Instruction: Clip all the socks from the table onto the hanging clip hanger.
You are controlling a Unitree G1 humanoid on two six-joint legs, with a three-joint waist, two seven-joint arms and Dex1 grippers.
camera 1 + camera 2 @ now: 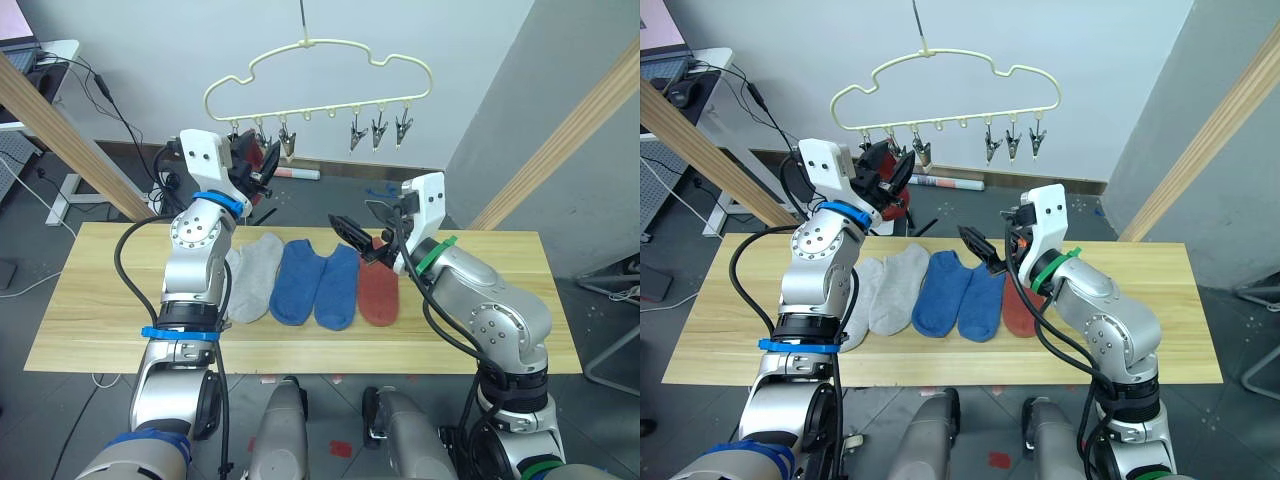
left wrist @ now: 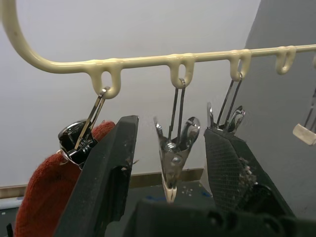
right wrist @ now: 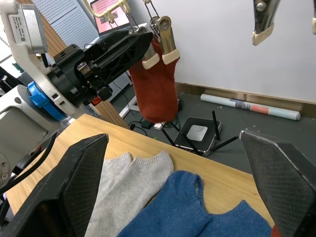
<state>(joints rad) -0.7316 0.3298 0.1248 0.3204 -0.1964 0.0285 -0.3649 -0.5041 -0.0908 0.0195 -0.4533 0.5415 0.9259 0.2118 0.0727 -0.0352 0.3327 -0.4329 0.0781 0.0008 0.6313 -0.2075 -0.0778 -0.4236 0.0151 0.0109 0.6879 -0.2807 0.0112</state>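
The left gripper point(image 2: 170, 168) is raised to the bar of the clip hanger point(image 1: 320, 62), its two black fingers point(image 2: 106, 177) spread apart with the second metal clip point(image 2: 173, 158) hanging in the gap between them, touching neither. The first clip point(image 2: 79, 140) is just outside one finger and pinches a rust red sock point(image 3: 155, 84), which dangles below the bar. A third clip point(image 2: 228, 118) sits right behind the other finger, partly hidden by it. In the head views the left gripper covers part of the first two clips and most of that hung sock; three more clips point(image 1: 377, 130) hang free toward the hanger's right end.

The right gripper point(image 1: 362, 240) is held high over the table point(image 1: 90, 320), fingers wide open and holding nothing; from its wrist camera the two fingertips point(image 3: 81, 163) frame the socks below. Its tips lie above the top of the second rust red sock point(image 1: 379, 292), which lies flat at the right end of the row. Touching it on the left are two blue socks point(image 1: 318, 282) lying side by side, then two light grey socks point(image 1: 255, 278), the leftmost largely hidden behind the left forearm in the left eye view and clearer in the right eye view.

The right wrist view also shows a small black router point(image 3: 197, 134) and a rolled paper tube point(image 3: 252, 107) on the floor beyond the table, by the wall. Slanted wooden poles point(image 1: 70, 140) stand at either side.
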